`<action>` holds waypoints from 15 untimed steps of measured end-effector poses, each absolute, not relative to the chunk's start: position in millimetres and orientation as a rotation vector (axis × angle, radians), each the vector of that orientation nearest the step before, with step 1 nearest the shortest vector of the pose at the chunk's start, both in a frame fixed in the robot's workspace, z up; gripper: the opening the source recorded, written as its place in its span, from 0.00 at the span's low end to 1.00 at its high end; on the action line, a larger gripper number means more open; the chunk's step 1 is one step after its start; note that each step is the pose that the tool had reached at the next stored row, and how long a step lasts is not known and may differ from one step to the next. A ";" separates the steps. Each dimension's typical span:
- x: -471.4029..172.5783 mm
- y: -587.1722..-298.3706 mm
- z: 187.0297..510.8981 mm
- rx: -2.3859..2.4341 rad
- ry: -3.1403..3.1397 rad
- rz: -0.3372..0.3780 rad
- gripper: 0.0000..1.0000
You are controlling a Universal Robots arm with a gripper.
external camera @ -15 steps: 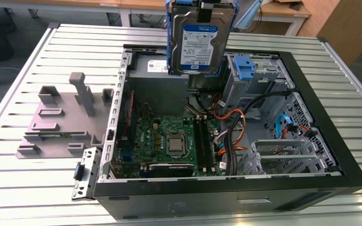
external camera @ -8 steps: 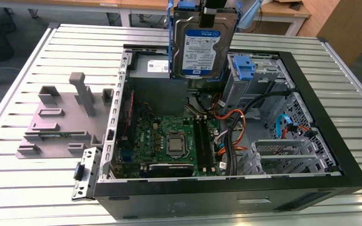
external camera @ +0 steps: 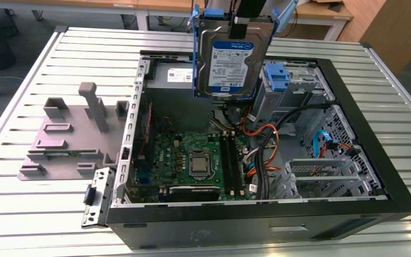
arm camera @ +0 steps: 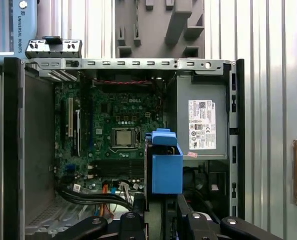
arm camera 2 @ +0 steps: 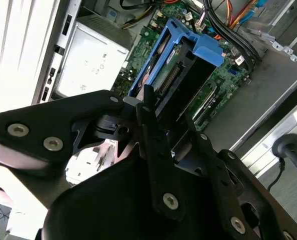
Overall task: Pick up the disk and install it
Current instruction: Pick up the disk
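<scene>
The disk, a silver hard drive with a white and blue label in a blue plastic carrier, hangs upright in the air over the back of the open computer case. My gripper is shut on its upper edge. In the second wrist view the disk extends away from the black fingers, which are clamped on its near end, with the motherboard beneath. In the first wrist view the disk is seen edge-on above the case interior, next to the power supply.
Inside the case lie the green motherboard, a grey power-supply box, orange and black cables, a bare blue bracket and a metal drive cage. A grey fixture stands on the slatted table at the exterior view's left.
</scene>
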State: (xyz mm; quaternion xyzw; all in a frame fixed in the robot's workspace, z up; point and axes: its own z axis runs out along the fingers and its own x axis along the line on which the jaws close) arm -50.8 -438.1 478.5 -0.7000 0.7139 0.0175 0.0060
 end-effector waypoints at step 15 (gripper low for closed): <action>-50.2 -445.6 478.3 -2.191 2.234 0.055 0.35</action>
